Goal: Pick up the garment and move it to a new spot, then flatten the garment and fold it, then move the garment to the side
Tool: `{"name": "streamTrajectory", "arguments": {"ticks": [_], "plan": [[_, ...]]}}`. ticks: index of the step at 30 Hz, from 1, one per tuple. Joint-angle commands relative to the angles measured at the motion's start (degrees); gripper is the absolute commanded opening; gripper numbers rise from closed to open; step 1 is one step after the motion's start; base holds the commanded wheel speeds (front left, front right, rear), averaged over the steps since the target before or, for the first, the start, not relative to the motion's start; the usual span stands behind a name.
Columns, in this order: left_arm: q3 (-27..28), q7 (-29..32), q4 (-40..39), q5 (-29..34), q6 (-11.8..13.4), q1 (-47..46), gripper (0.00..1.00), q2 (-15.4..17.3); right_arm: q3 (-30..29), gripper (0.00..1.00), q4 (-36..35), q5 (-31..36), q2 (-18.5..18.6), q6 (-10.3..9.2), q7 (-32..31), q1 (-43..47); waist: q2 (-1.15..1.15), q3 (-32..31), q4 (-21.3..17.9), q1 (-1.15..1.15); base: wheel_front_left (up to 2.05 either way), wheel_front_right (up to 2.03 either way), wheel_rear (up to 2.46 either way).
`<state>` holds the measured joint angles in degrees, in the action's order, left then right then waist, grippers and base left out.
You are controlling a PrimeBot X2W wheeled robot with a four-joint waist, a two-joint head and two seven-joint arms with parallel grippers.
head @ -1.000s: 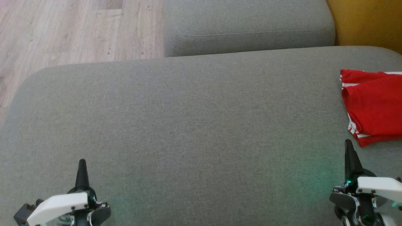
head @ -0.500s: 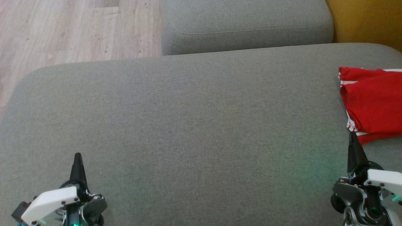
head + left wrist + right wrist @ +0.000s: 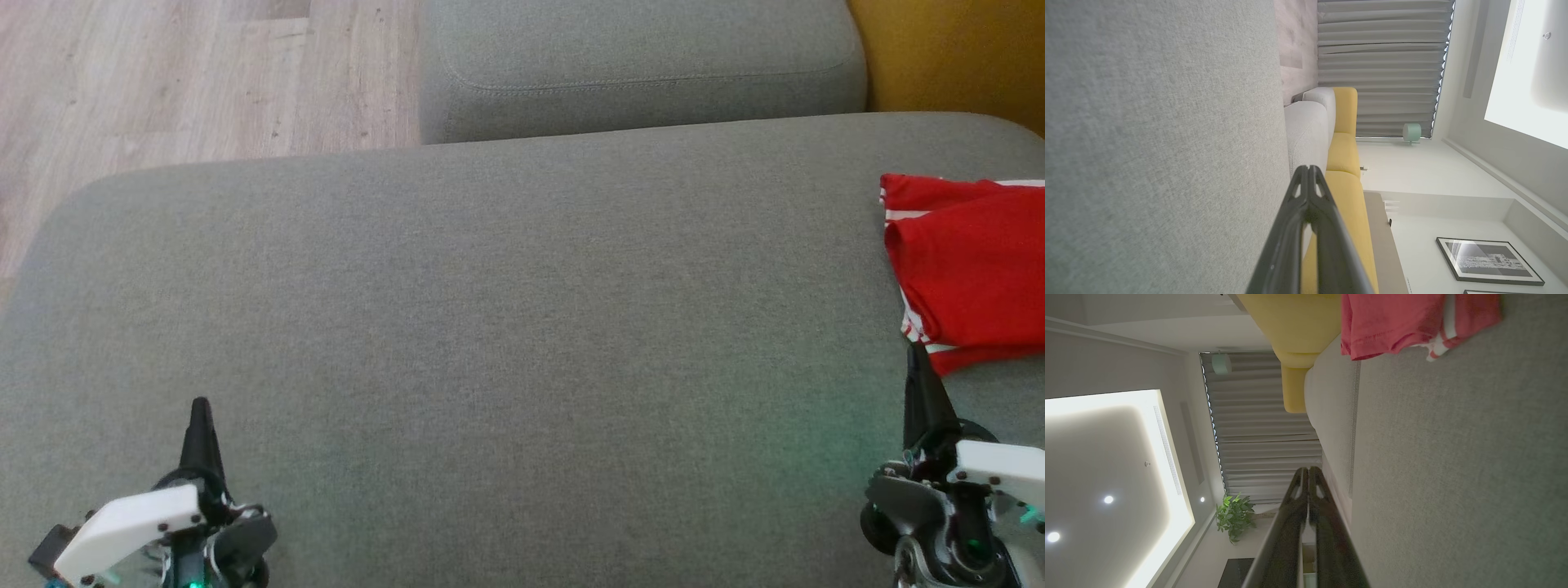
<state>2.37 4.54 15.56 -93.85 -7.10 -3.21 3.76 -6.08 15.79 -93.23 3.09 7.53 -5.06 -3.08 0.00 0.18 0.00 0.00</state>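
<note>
A red, white-striped garment point(image 3: 971, 269) is lying at the right edge of the grey sofa seat point(image 3: 506, 327). The right gripper point(image 3: 914, 353), fingers pressed together and holding nothing, is pointing at the garment's near corner. The left gripper point(image 3: 200, 406), likewise closed and empty, is hovering near the seat's front-left corner.

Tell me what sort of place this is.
Most likely a living room in a home. A wide grey sofa stands on a wood floor, long curtains hang along the far side, a framed picture is on the wall, and a potted plant stands near the curtains.
</note>
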Motion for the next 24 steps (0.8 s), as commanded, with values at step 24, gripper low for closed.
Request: {"name": "streamTrajectory", "arguments": {"ticks": [24], "plan": [[2.73, 0.80, -1.58, 0.50, -0.38, -2.85, 0.00, 0.15, 0.60, 0.00, -1.83, 0.20, 0.55, -0.04, -0.59, -3.01, 0.00, 0.00, 0.00, 0.00, 0.00, 0.00, 0.00]]}}
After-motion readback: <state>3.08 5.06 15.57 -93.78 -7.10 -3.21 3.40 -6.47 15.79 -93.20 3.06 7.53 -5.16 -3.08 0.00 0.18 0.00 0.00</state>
